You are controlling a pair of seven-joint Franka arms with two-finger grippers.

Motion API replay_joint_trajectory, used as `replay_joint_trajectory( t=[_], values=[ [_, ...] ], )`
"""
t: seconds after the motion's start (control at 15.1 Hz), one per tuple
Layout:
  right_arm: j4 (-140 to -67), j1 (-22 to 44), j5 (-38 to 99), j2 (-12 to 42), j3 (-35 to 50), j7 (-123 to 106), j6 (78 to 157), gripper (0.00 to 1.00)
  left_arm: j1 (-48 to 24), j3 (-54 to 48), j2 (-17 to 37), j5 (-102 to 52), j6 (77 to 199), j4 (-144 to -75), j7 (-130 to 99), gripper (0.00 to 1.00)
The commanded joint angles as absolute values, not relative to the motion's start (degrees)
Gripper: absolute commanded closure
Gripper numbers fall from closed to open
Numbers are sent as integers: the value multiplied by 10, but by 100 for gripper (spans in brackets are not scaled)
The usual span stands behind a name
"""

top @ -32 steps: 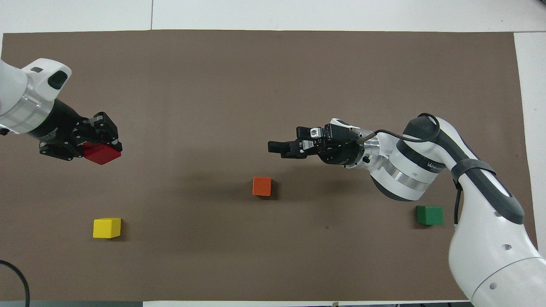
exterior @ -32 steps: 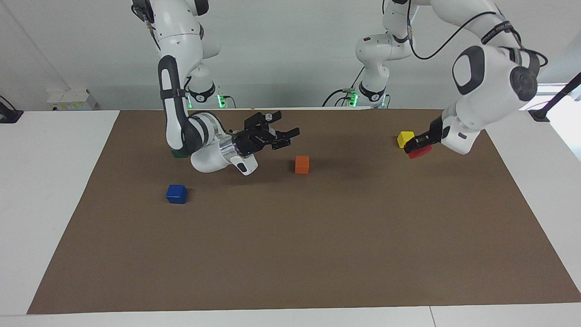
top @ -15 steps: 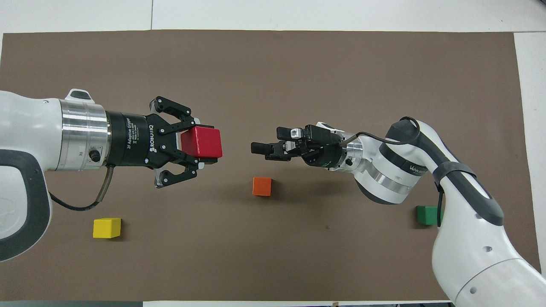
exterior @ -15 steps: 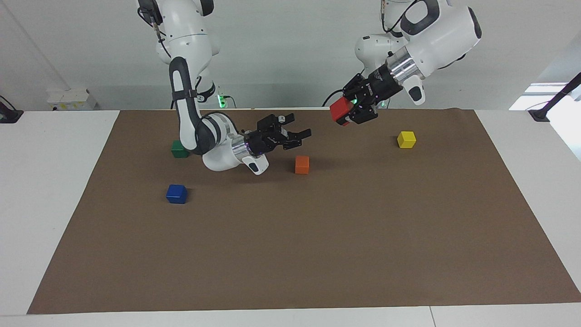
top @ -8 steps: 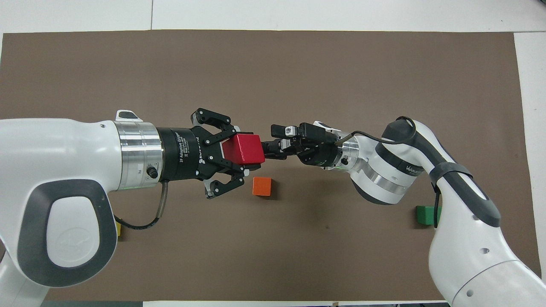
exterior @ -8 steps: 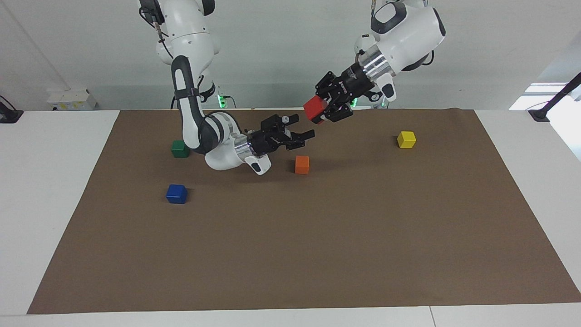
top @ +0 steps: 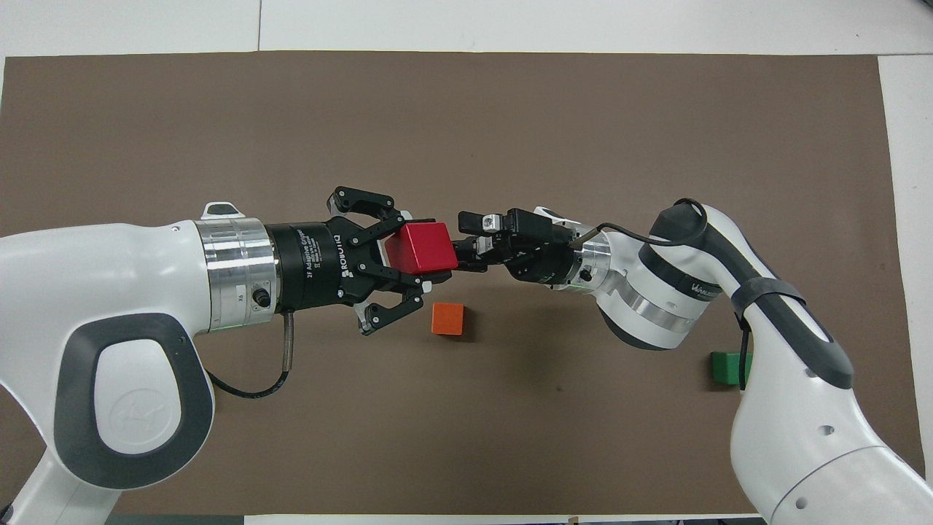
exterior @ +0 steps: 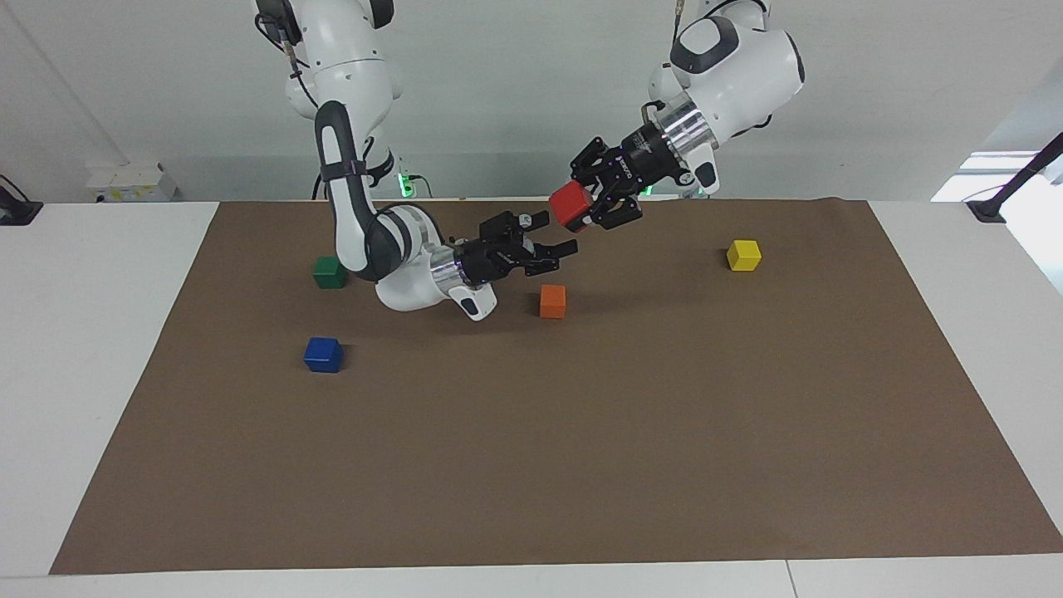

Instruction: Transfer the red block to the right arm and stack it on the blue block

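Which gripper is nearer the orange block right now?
Right. The right gripper hovers open high above the orange block; the left gripper, shut on the red block, is higher up.

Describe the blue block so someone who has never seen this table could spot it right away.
Start at the brown mat and go to the right arm's end of the table. Two cubes lie there: the green block close to the robots, and the blue block farther from them. It is the only dark blue cube, lying alone on bare mat.
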State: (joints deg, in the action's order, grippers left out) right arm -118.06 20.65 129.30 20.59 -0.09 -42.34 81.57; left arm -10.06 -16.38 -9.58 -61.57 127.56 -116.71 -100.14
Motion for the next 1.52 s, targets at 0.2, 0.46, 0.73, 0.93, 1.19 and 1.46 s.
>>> replay_joint_trajectory(
  t=[0.2,0.46,0.73,0.93,1.19,1.46],
  values=[
    [-1166,206,1307,213,8,-438,838,8,-113,-158,-95,-689,1311,-1209,-887,100],
    [-1162,205,1307,214,17,-435,855,97,-125,-158,-75,-705,1345,-1203,-862,100],
    [-1159,205,1317,215,25,-434,870,100,-127,-158,-58,-705,1368,-1190,-862,100],
    [-1156,204,1323,215,30,-432,870,100,-129,-158,-57,-705,1375,-1188,-862,100],
    [-1156,205,1330,214,33,-429,879,100,-129,-158,-56,-704,1381,-1187,-861,100],
    [-1152,205,1334,214,37,-429,887,100,-129,-159,-73,-697,1383,-1185,-867,0]
  ],
)
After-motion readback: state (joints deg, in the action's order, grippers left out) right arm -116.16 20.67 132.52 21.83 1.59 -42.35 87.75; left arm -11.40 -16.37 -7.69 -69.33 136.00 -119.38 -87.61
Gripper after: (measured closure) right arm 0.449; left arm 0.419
